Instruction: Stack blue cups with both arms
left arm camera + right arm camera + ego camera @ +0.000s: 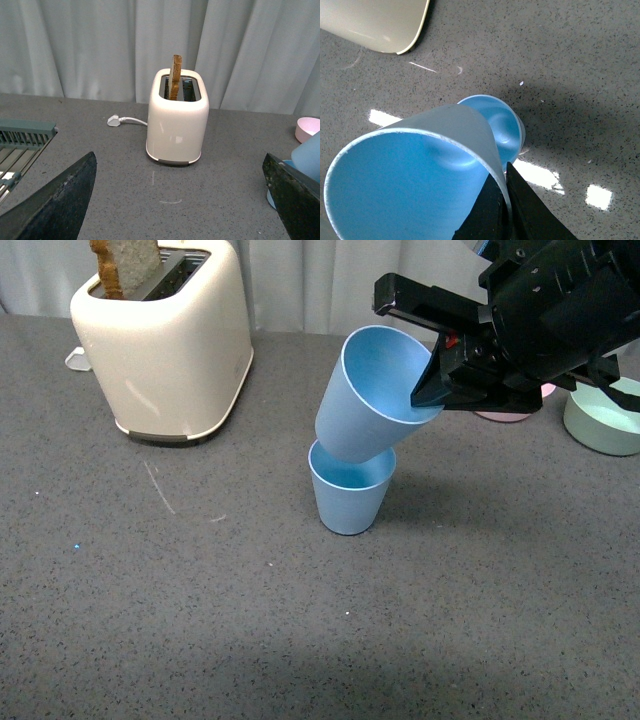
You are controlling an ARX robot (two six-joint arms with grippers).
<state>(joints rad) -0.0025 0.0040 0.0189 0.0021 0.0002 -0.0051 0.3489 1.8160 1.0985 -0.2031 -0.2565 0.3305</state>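
Grey speckled countertop (200, 620) throughout. At far left, seen only from its own wrist camera: left gripper (175, 210), spread wide, nothing between its fingers (55, 205). Next, a cream toaster (165, 350) with a slice of toast (125, 265) standing in one slot. Right of centre, the lower blue cup (350, 502), upright on the counter, mouth up. Directly over it, the upper blue cup (365, 405), tilted, base dipping just into the lower cup's mouth, not yet seated. Further right, right gripper (506, 200), closed to a thin pinch on the upper cup's rim wall, seemingly one finger inside and one outside. Behind it, a pink bowl (505, 417) and a pale green bowl (600, 425). Looks light, thin-walled and smooth: likely to pivot or slip in a rim pinch, and to nudge the free lower cup aside. Best held by the wall near the rim, leaving the tapered base clear to slide in.
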